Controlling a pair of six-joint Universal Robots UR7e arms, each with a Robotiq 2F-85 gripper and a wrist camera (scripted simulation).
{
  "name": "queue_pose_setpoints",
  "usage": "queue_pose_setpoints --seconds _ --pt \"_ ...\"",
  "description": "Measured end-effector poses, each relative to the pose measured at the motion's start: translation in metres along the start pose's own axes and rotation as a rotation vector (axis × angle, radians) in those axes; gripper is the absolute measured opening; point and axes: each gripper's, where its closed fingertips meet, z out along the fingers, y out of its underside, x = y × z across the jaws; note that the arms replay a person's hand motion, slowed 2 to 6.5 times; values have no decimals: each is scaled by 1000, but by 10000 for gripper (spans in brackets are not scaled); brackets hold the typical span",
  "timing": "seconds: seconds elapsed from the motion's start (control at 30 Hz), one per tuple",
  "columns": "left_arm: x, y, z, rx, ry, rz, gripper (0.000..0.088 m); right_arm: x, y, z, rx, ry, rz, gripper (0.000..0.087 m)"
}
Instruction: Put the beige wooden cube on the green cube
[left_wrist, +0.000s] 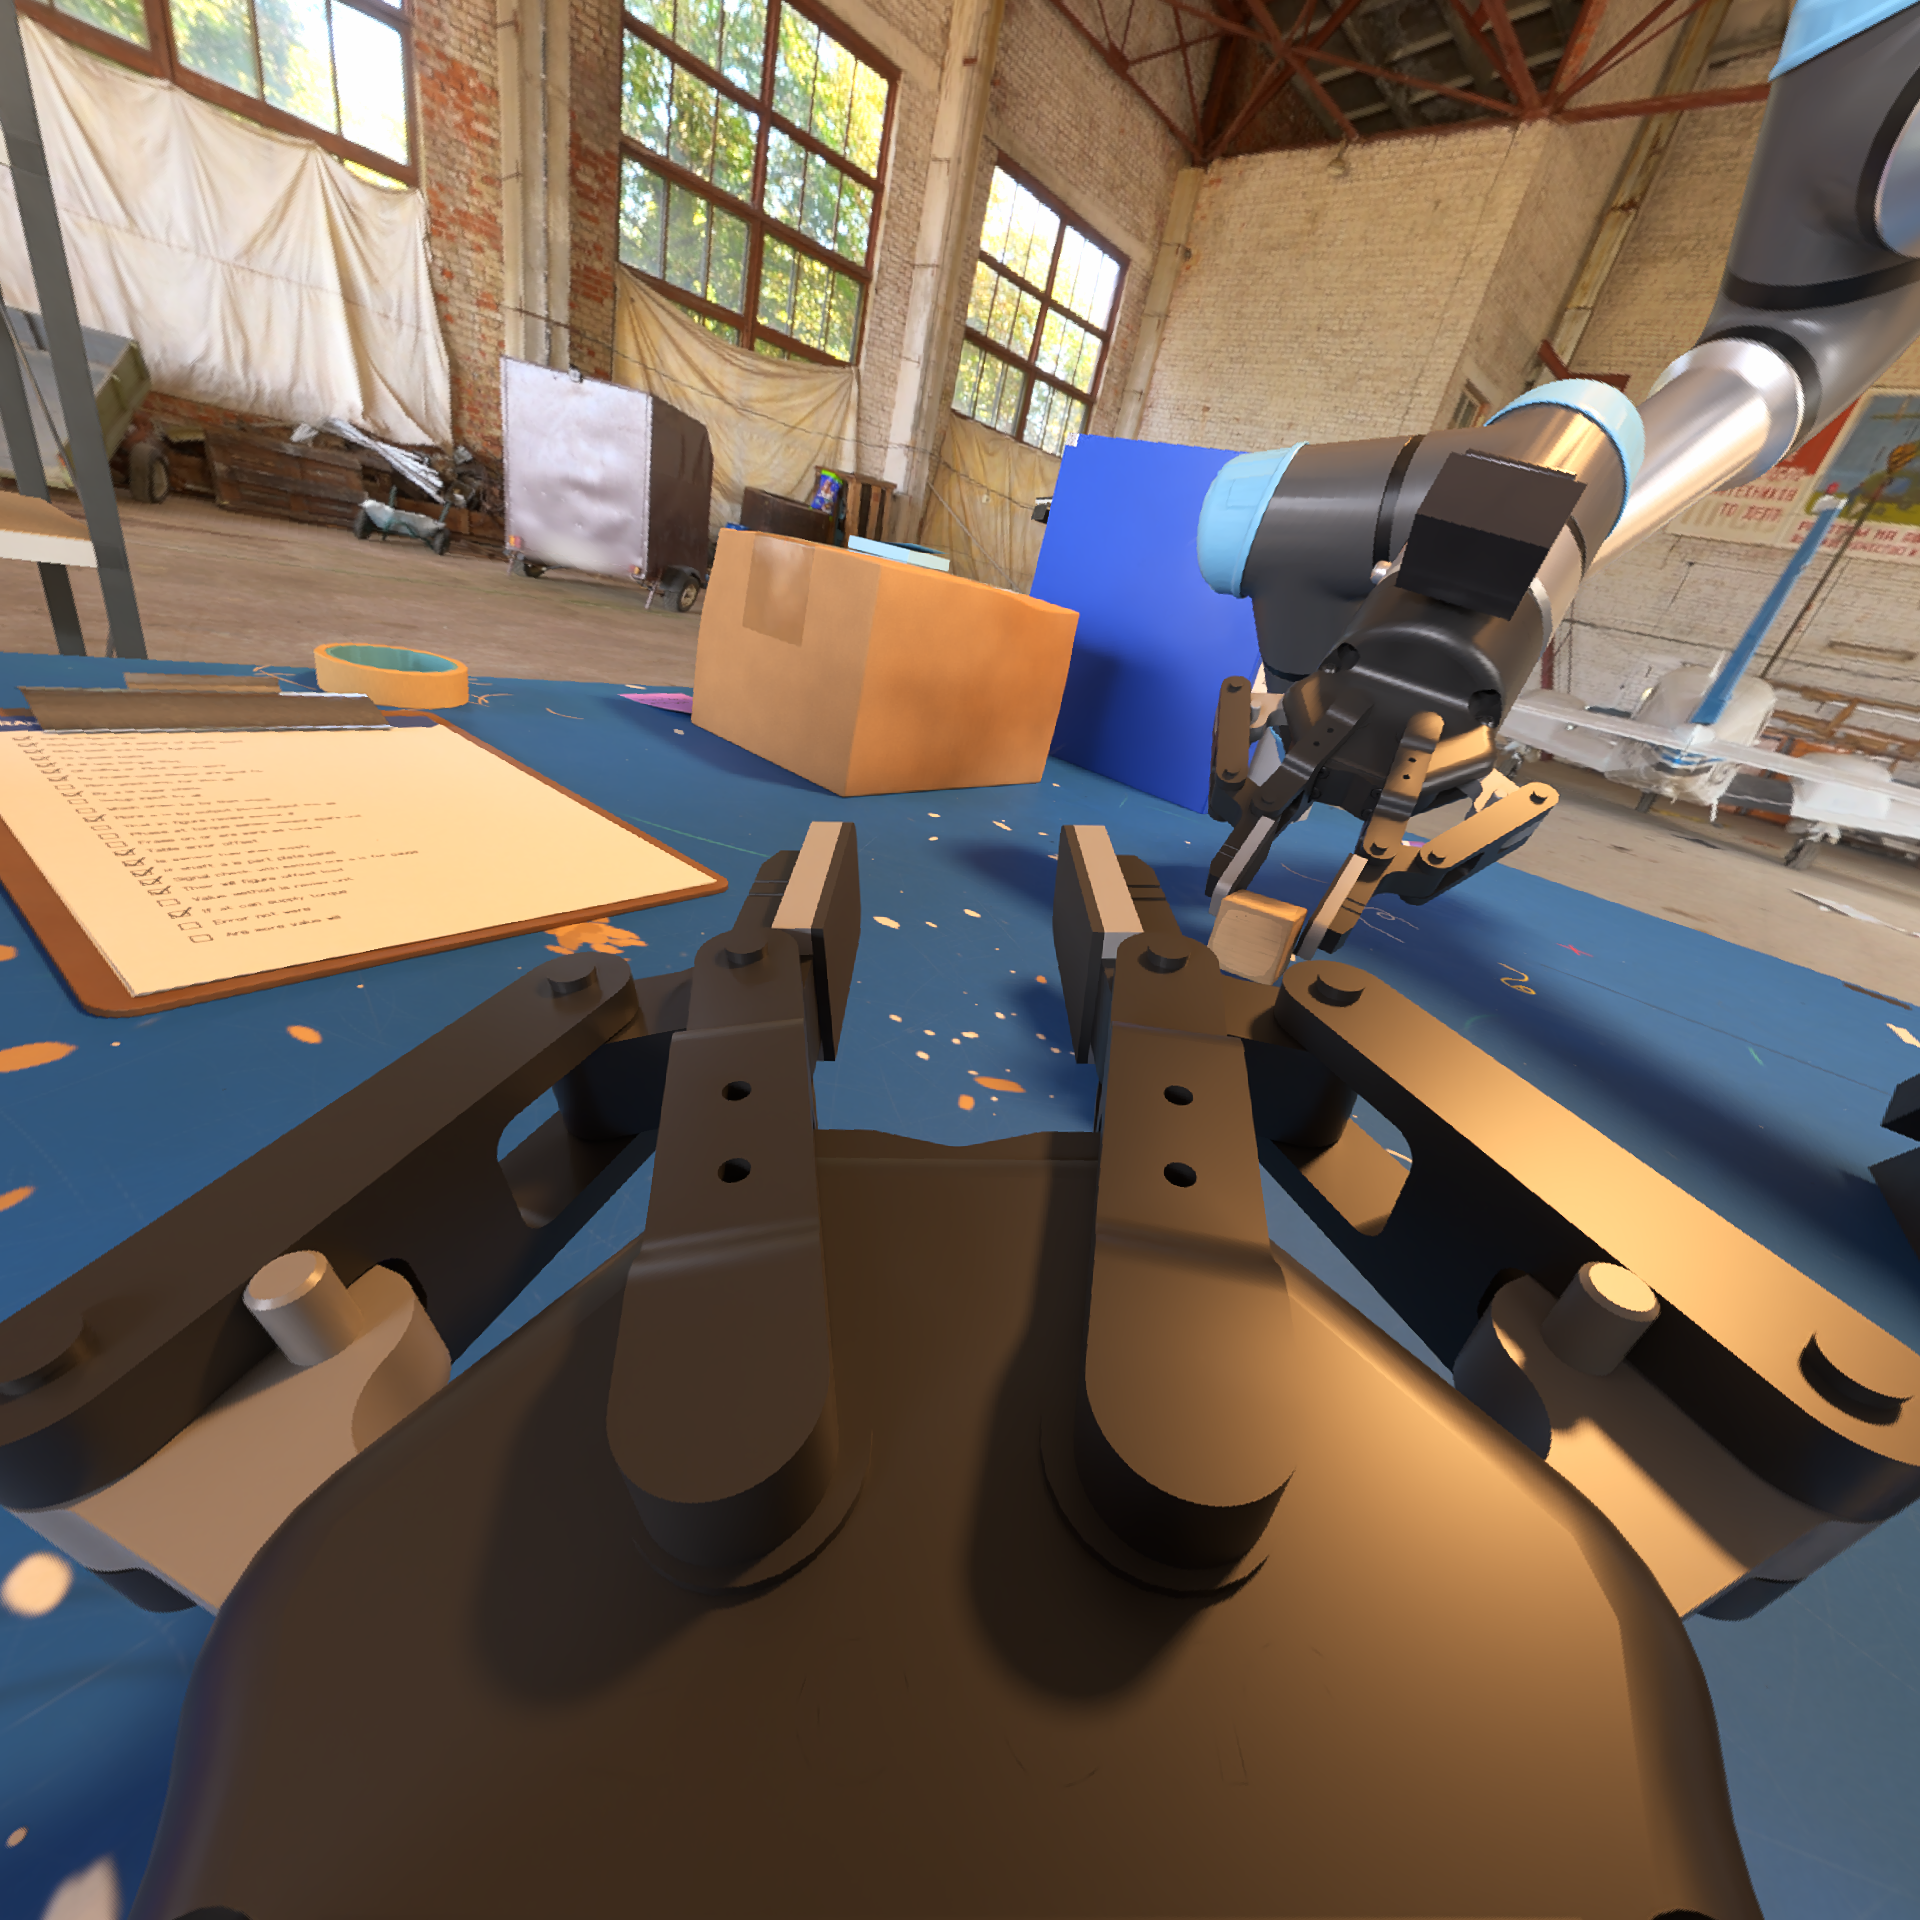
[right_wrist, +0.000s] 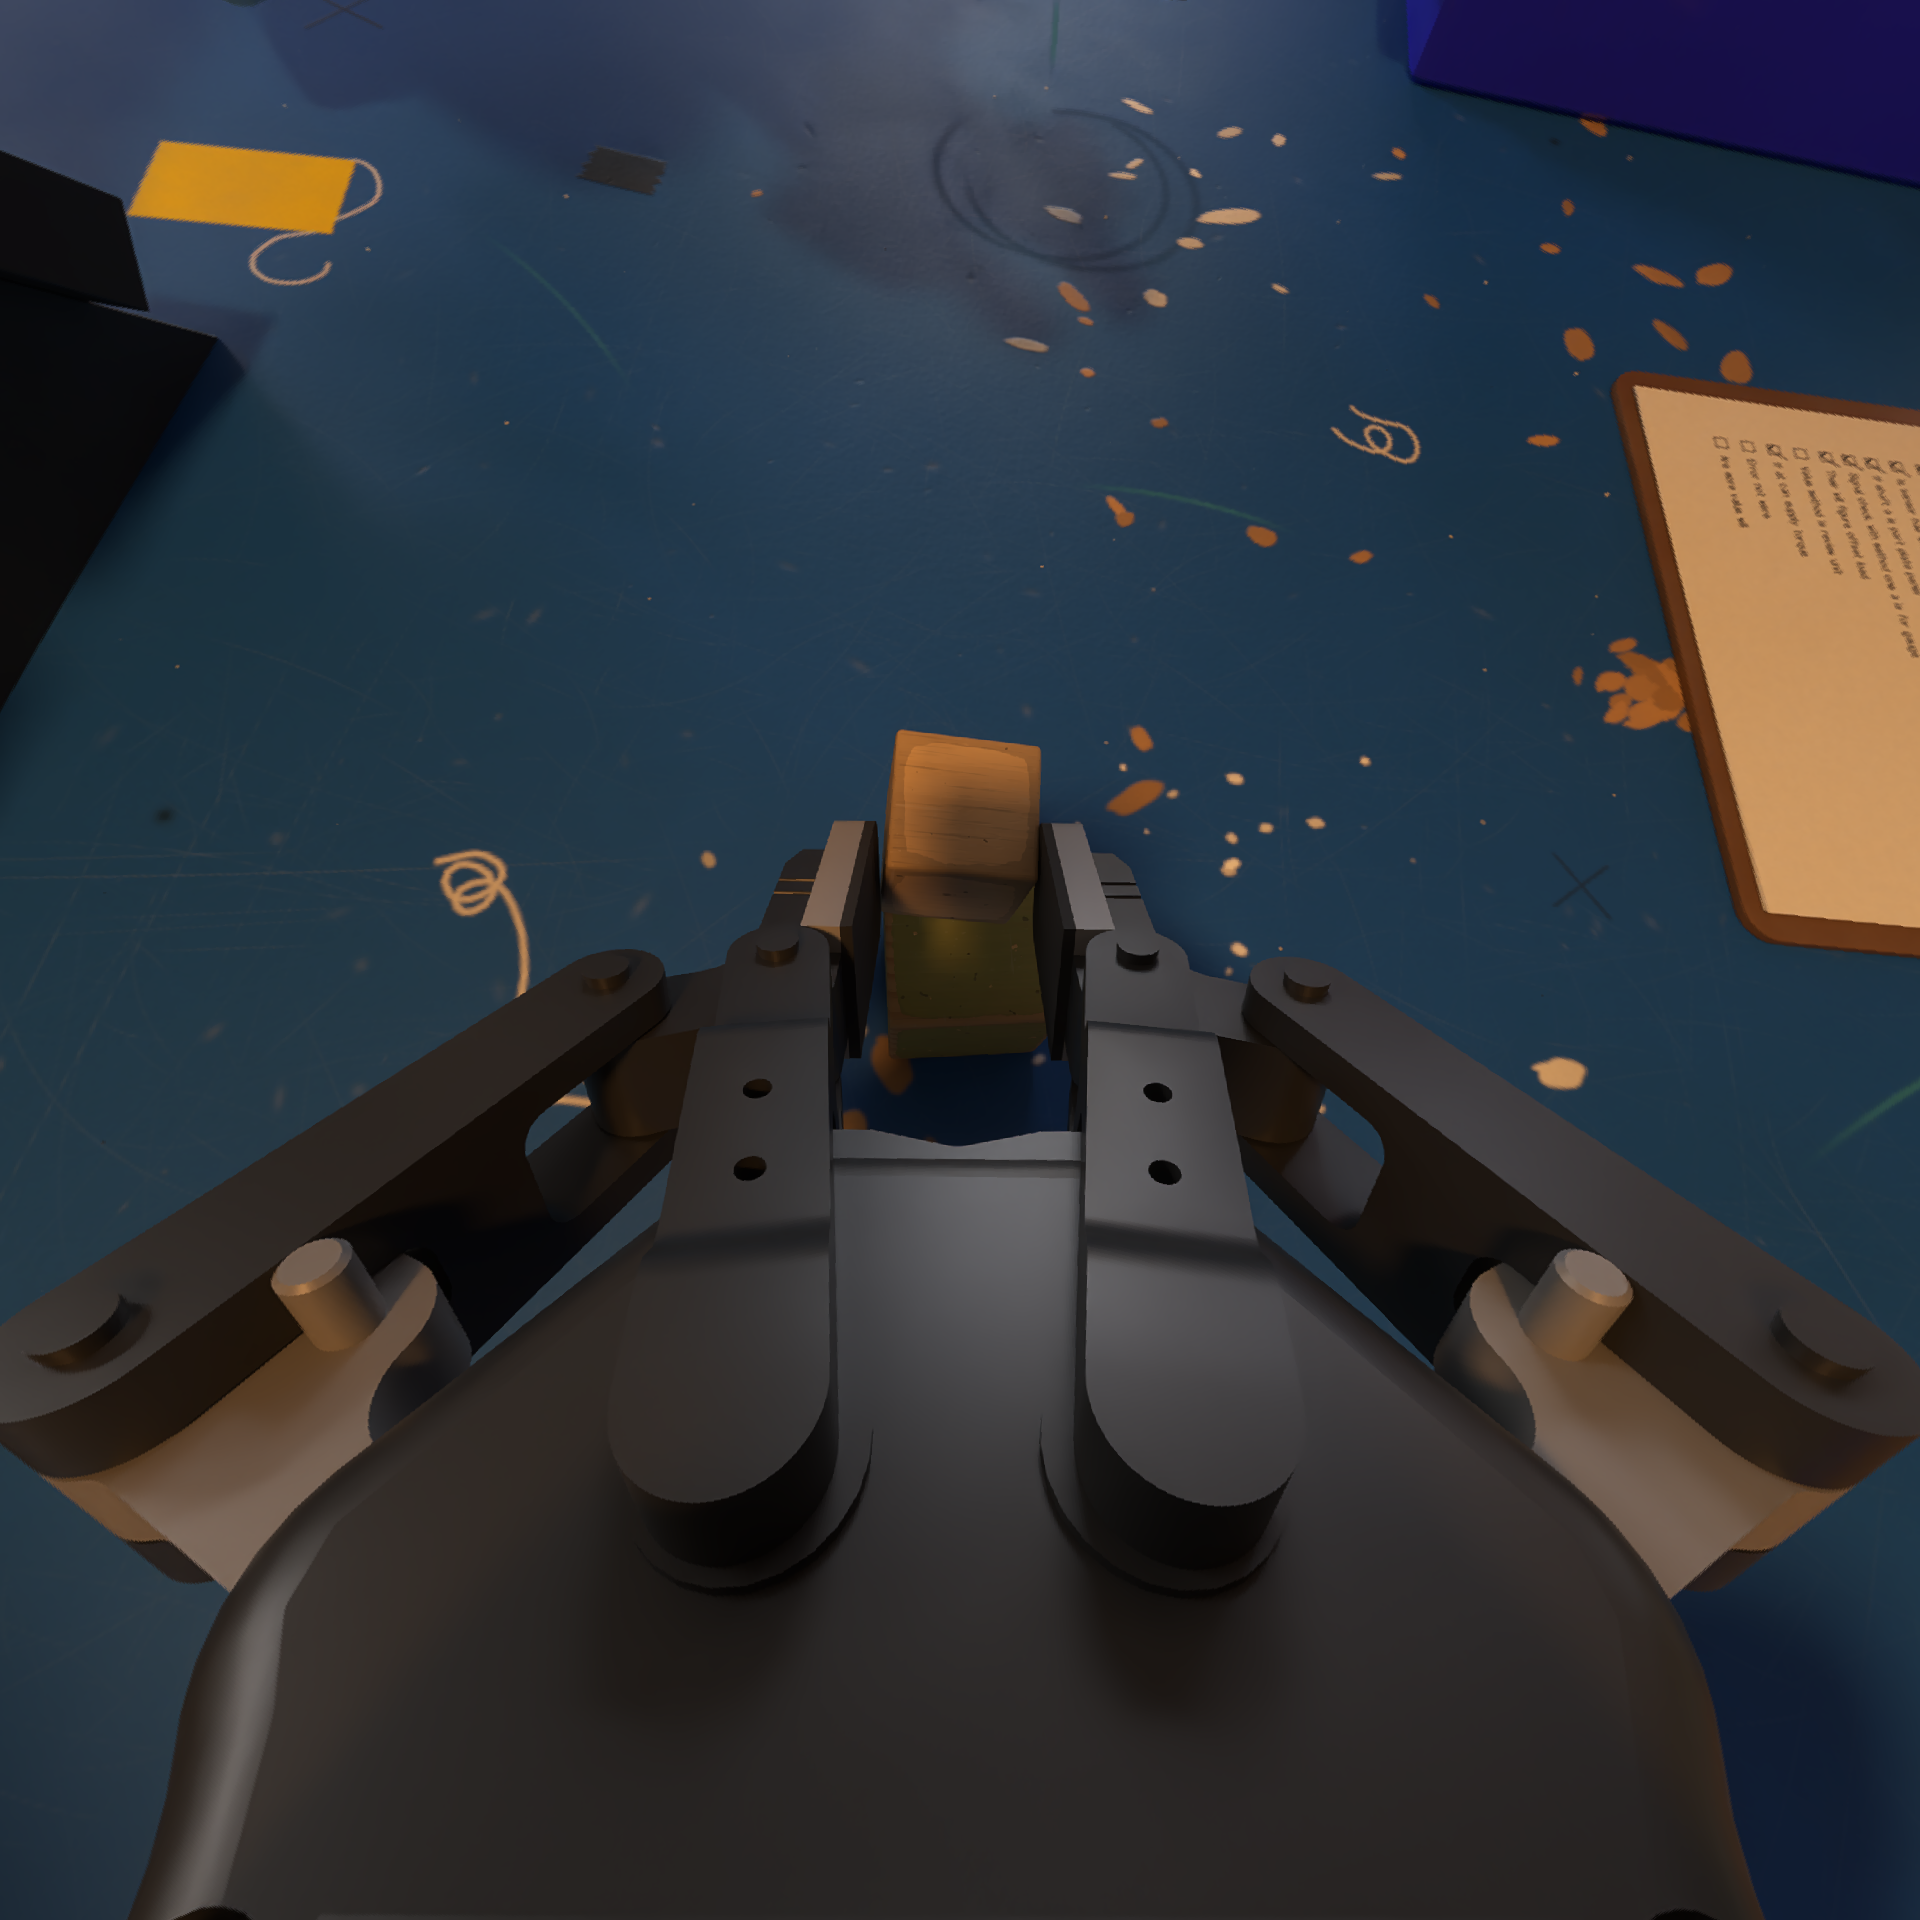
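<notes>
The beige cube (right_wrist: 964, 805) is being held by the right gripper (right_wrist: 961, 883), its fingers closed on it, above the green cube (right_wrist: 961, 982). The left gripper (left_wrist: 956, 904) is being held parted and empty; the clipboard (left_wrist: 312, 842) is lying at its ten o'clock.

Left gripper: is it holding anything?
No. In the left wrist view the left gripper has its fingers apart with only bare blue table between them; the beige wooden cube is held in the right gripper.
</notes>
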Motion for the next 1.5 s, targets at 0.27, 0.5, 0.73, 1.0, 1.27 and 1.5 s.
queue_pose_setpoints --seconds 0.27,0.5,0.73,1.0,1.27,1.5 --pt "0 0 0 0 1 -6 344 -1 3 4 -26 -28 -12 272" --pt "-1 -1 0 3 2 -10 343 -2 8 8 -57 -44 -26 272" --pt "-1 -1 0 3 4 -16 342 -2 10 10 -69 -58 -34 272" --pt "-2 -1 0 4 6 -22 341 0 12 11 -71 -64 -39 272" --pt "-2 -1 0 3 7 -24 344 1 13 12 -69 -68 -42 272" --pt "-2 0 0 2 8 -25 344 2 14 13 -73 -73 -44 272"
